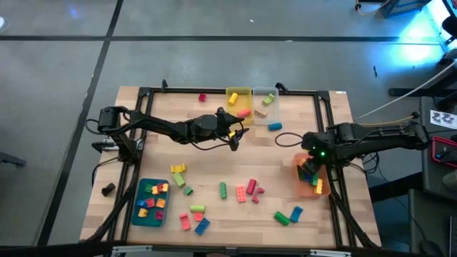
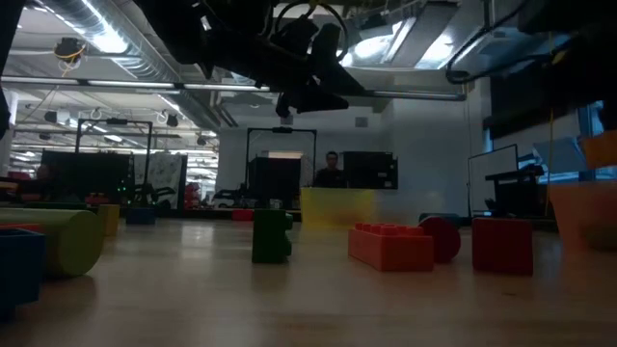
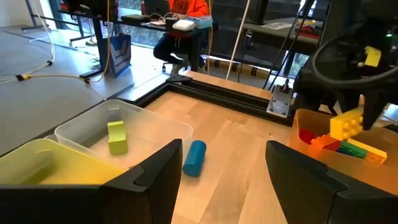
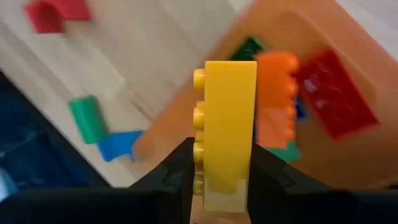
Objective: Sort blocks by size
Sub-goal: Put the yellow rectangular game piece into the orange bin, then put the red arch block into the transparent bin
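Yellow block (image 4: 227,134) clamped in right pincer (image 4: 217,168).

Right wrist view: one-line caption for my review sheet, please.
Right gripper shut on a long yellow brick, held above the orange bin of mixed bricks.

wooden table (image 1: 285,153) bearing blocks (image 1: 246,191), bins (image 1: 152,203)

bins: one teal plastic (image 1: 137,207), one yellow plastic (image 1: 236,93), one clear plastic (image 1: 265,93), one orange plastic (image 1: 303,184) | dark robot arms: two
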`<state>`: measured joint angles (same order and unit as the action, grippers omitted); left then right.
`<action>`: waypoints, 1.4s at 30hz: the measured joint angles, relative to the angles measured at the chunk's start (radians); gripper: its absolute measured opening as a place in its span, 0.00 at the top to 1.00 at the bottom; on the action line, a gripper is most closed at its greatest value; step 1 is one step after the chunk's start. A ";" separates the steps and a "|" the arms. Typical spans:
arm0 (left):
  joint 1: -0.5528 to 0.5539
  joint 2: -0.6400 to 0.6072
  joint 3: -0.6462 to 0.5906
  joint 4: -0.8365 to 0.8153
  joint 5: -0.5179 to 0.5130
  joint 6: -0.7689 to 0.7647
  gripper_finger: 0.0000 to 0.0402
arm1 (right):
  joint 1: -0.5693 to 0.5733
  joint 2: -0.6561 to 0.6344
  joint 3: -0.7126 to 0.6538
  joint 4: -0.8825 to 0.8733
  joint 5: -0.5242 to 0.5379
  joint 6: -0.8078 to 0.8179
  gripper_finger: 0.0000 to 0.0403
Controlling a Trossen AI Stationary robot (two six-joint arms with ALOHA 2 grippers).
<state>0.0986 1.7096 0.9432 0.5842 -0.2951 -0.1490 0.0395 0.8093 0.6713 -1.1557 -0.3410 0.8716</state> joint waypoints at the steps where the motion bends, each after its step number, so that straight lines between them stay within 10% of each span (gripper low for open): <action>1: 0.000 0.000 0.000 0.000 0.000 0.000 0.47 | 0.000 0.000 0.000 -0.018 0.007 0.000 0.74; 24: 0.000 0.000 0.000 0.000 0.000 0.000 0.47 | 0.000 0.006 0.003 0.124 0.008 -0.051 0.61; 42: 0.006 -0.136 -0.001 -0.231 0.000 0.159 0.47 | 0.000 0.100 0.069 0.700 0.201 -0.656 0.61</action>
<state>0.1044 1.5735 0.9421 0.3530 -0.2955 0.0102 0.0395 0.9091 0.7406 -0.4555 -0.1401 0.2153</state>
